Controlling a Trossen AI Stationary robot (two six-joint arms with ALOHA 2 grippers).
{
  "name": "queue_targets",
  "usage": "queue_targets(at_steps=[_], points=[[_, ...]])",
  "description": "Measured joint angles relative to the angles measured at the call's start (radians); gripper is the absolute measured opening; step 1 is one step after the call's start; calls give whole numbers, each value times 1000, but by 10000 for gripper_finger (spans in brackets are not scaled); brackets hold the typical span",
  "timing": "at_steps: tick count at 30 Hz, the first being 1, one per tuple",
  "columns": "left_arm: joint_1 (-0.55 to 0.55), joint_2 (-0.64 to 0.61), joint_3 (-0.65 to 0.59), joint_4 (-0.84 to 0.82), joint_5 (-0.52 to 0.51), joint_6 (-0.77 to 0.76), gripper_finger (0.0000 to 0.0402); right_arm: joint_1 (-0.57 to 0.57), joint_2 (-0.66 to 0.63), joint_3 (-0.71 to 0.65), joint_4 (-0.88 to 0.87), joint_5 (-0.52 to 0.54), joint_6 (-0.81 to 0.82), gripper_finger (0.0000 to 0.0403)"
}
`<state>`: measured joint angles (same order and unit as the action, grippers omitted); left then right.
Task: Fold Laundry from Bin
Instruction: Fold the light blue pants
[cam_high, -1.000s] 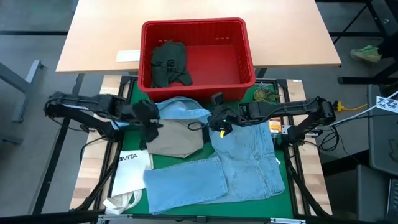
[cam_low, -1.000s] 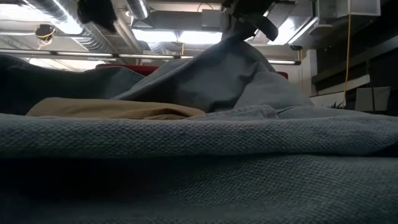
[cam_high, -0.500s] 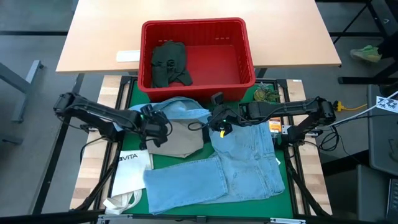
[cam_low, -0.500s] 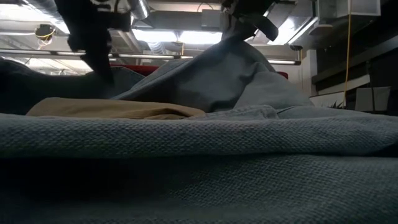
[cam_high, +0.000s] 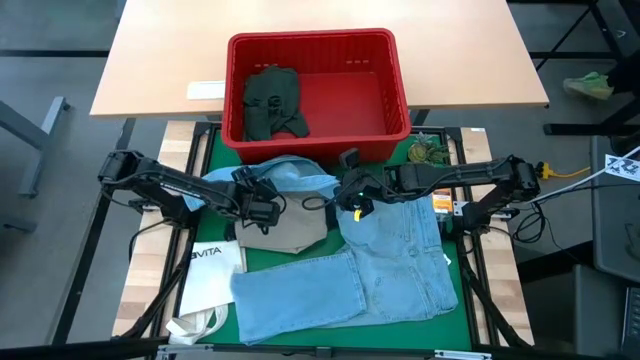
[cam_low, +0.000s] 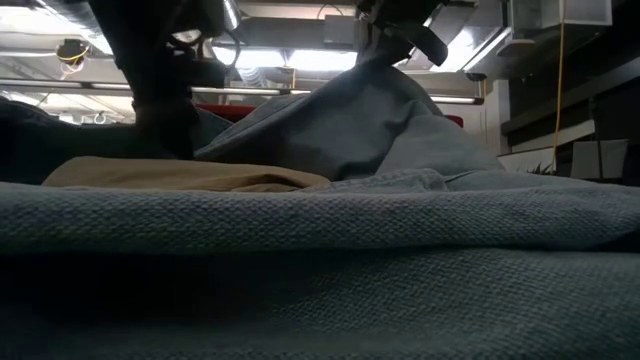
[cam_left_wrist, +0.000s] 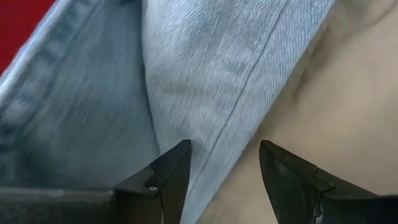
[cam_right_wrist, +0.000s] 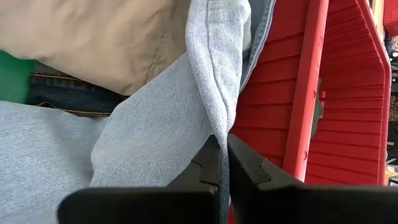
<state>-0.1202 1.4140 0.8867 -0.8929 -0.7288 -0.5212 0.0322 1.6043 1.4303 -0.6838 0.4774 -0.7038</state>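
Light blue jeans (cam_high: 400, 260) lie spread on the green mat, and one part of them is drawn up to my right gripper (cam_high: 350, 200), which is shut on it. Khaki trousers (cam_high: 290, 232) lie under the jeans' left part. My left gripper (cam_left_wrist: 224, 177) is open and low over the jeans' seamed edge (cam_left_wrist: 236, 93), where that edge lies on the khaki cloth, with one finger on each side. The red bin (cam_high: 310, 38) stands at the far side, with a dark green garment (cam_high: 272, 100) lying on its floor. My right gripper pinches a folded ridge of the light blue jeans (cam_right_wrist: 219, 124) between its two fingers, slanting down from the table's right. The cloth rises like a tent to the fingers (cam_low: 385, 90), and the rest of it lies on the table. I cannot tell whether my left gripper's fingertips touch the cloth.
A white tote bag (cam_high: 208, 275) lies at the near left. Dark denim with orange stitching (cam_right_wrist: 62, 93) shows under the khaki. The bin's near wall (cam_right_wrist: 298, 93) stands close beside my right gripper. A small green object (cam_high: 428, 150) sits at the far right.
My left gripper has come down and moved toward the table's right, to the jeans' edge over the khaki trousers, tipping further downward as it came. It has stayed open. My right gripper and the raised cloth have kept still.
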Motion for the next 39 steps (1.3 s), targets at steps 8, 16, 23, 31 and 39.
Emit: queue_targets(at_steps=[8, 16, 23, 31, 39], points=[[37, 29, 0, 59, -3, 30, 179, 0, 0, 0, 0, -42, -2, 12], [60, 29, 0, 58, -7, 27, 37, 0, 0, 0, 0, -42, -2, 12], [45, 29, 100, -86, 89, 29, 4, 1, -11, -1, -5, -56, -7, 12], [-64, 29, 434, -397, 307, 26, 2, 1, -92, -2, -10, -372, 1, 12], [-196, 27, 761, -461, 573, -63, 1, 1, -150, -2, -12, -764, 4, 12]])
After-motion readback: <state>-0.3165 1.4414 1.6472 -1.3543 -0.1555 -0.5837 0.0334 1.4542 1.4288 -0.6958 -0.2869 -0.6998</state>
